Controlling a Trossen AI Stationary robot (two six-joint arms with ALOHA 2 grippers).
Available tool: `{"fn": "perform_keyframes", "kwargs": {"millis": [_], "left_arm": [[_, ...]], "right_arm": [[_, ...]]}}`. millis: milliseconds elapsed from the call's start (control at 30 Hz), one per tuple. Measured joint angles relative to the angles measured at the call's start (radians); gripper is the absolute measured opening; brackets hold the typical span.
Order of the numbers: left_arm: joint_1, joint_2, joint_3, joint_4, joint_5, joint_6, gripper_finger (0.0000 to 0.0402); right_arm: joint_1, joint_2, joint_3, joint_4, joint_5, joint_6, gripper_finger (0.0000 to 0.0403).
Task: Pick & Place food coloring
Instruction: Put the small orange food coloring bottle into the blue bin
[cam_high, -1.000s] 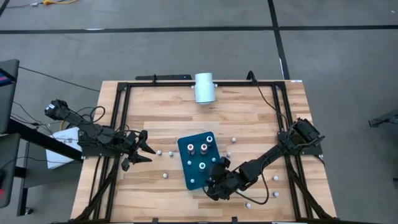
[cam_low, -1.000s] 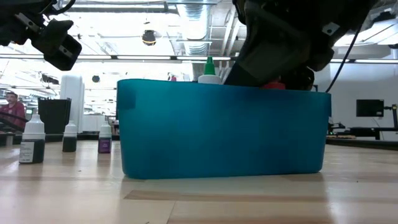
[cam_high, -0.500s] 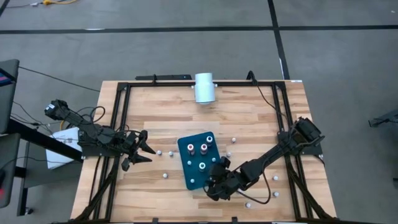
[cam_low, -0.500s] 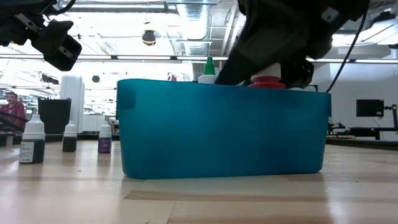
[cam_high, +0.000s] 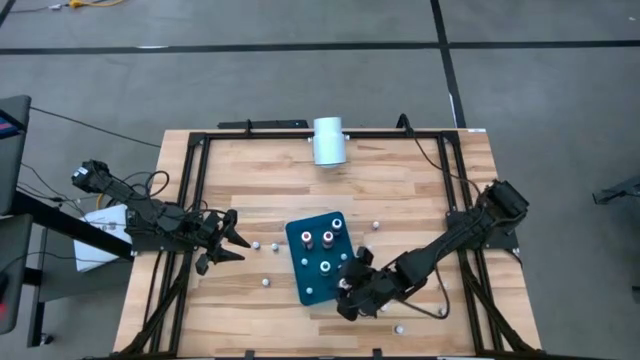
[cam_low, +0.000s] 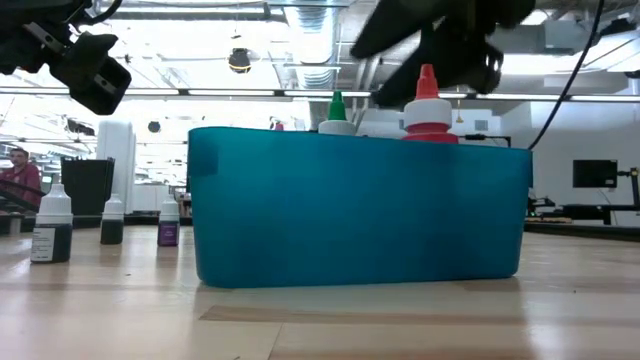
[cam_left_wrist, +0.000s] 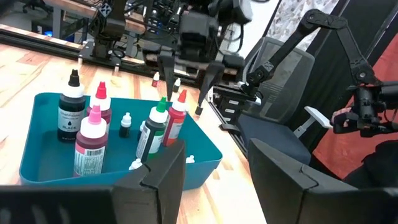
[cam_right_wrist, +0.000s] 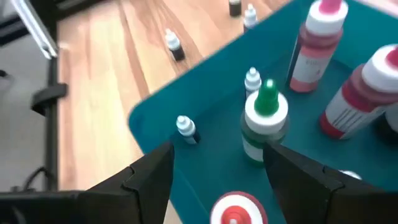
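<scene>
Teal tray (cam_high: 299, 277): mid-table; holds upright food colouring bottles, red-capped (cam_low: 427, 102) and green-capped (cam_right_wrist: 263, 118) among them.
Change: right gripper (cam_high: 350, 292) has risen off the red-capped bottle, which a second ago sat hidden under it; bottle now stands free in the tray.
Meaning: that placement looks done; small bottles (cam_high: 272, 246) still lie loose around the tray.
Right fingers: spread, empty.
Left gripper (cam_high: 226, 240): waiting at table's left edge, fingers parted, empty.
Surface: wooden table (cam_high: 240, 180), white cylinder (cam_high: 328, 140) at far edge.
Room: grey floor; workshop benches, office chair (cam_left_wrist: 273, 56) beyond.
</scene>
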Motion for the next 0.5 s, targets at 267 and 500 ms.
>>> {"fn": "perform_keyframes", "kwargs": {"millis": [267,500], "left_arm": [[0.000,0.000,0.000,0.000,0.000,-0.003,0.0165],[0.000,0.000,0.000,0.001,0.000,-0.008,0.0165]], "right_arm": [[0.013,-0.158,0.000,-0.069,-0.001,-0.054,0.0235],[0.046,-0.294,0.000,-0.289,0.003,0.026,0.0235]]}}
